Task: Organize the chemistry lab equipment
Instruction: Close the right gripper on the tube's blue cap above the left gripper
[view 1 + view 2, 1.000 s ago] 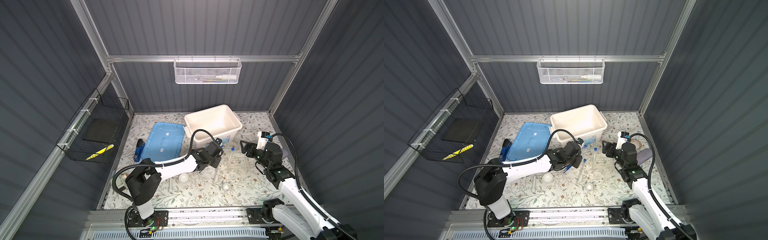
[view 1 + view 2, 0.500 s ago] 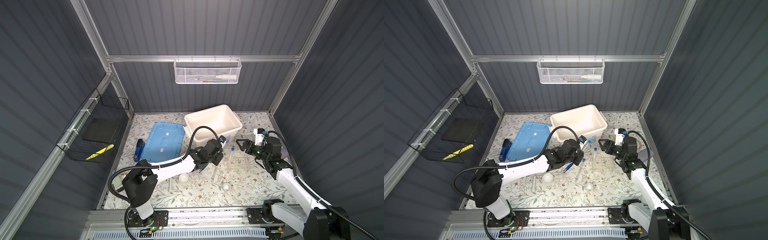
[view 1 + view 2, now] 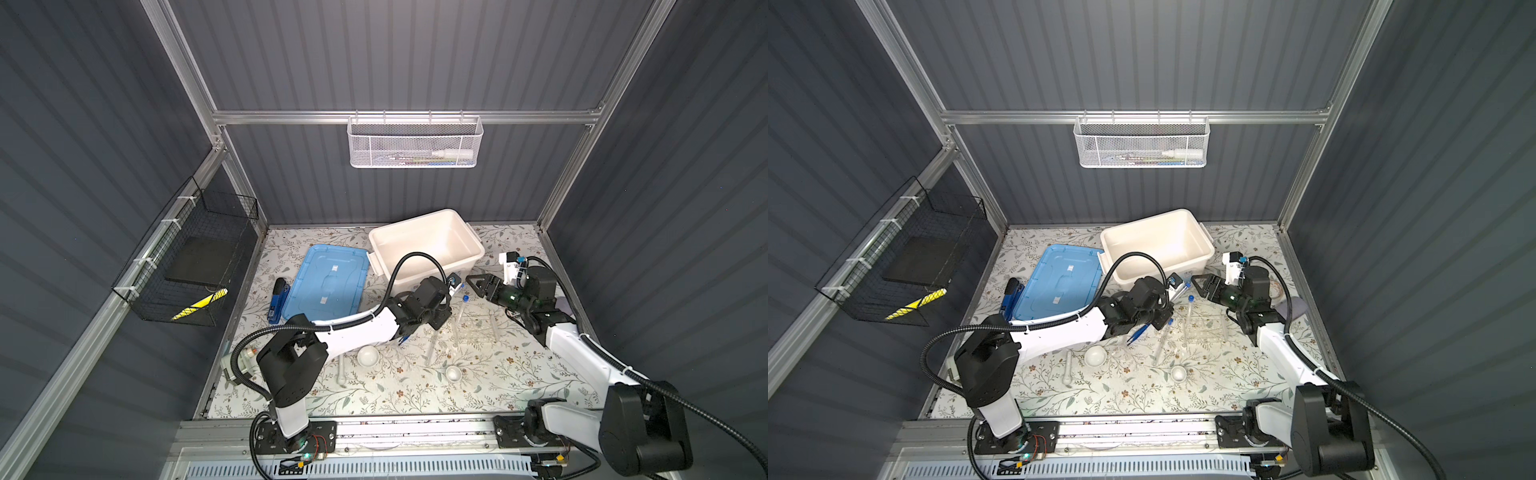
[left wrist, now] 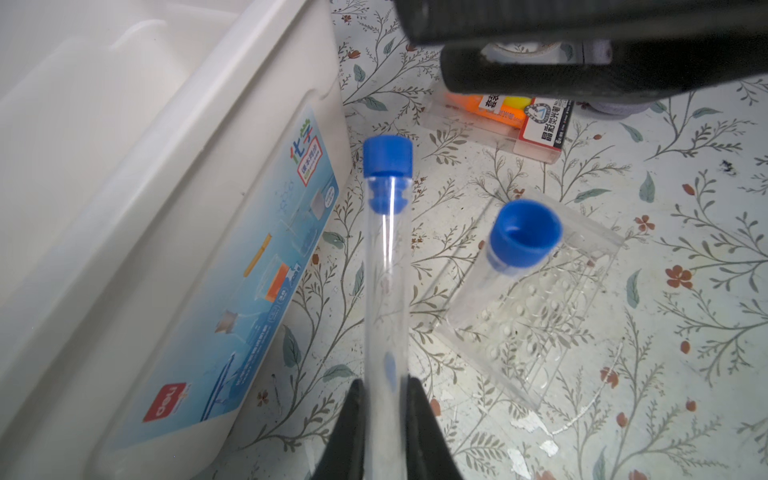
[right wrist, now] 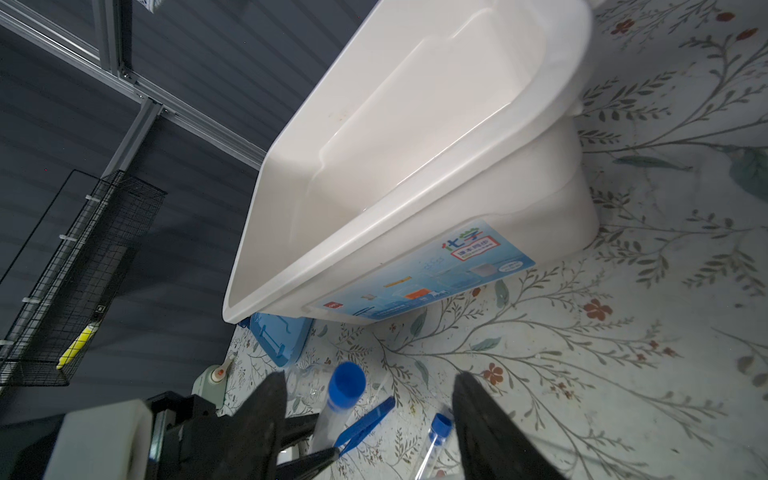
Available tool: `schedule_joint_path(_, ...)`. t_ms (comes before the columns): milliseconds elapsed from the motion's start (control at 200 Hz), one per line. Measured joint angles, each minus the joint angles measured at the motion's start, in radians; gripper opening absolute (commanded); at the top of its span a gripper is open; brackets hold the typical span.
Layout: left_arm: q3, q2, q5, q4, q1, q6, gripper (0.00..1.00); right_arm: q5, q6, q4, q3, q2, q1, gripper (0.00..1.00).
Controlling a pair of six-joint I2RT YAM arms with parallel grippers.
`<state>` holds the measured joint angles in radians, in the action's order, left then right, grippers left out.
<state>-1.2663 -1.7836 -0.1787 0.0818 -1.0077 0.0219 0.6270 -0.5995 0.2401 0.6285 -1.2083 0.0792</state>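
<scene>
Two robot arms reach toward the middle of a floral-patterned table (image 3: 415, 395) inside a grey-walled cell. At the back of the table we see an open white bin (image 3: 428, 245). Its blue lid (image 3: 328, 282) lies flat to the bin's left, and a dark blue stapler (image 3: 279, 300) lies along the lid's far left edge.

The left gripper (image 4: 384, 384) is clamped narrowly on the lower part of a clear, blue-capped test tube (image 4: 385, 270). This tube juts out from the fingers, cap end foremost, raised above the table and close to the bin's labelled front wall. The right gripper (image 3: 473, 284) faces it from the right with its jaws spread wide and nothing between them. In the right wrist view, the capped end lies just ahead of that gripper, touching neither finger.

A clear tube rack (image 3: 478, 328) sits on the table just in front of both grippers. A second tube (image 4: 524, 237) stands tilted in it, at the end near the left gripper. A third tube (image 3: 430, 351) lies flat on the table left of the rack.

Blue tweezers (image 3: 1139, 332) lie partly under the left wrist. A white bowl (image 3: 368, 356) sits beside the left forearm and a smaller bowl (image 3: 454, 372) in front of the rack. A white pestle (image 3: 341, 370) lies left of the larger bowl. A pack of highlighters (image 4: 511, 112) lies beyond the rack.
</scene>
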Motion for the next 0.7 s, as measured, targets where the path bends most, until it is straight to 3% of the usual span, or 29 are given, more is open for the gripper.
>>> schedule_joint_path(700, -0.057, -0.050, 0.023, -0.010, 0.000, 0.058, 0.13, 0.080, -0.055, 0.059, 0.029, -0.091, -0.008, 0.48)
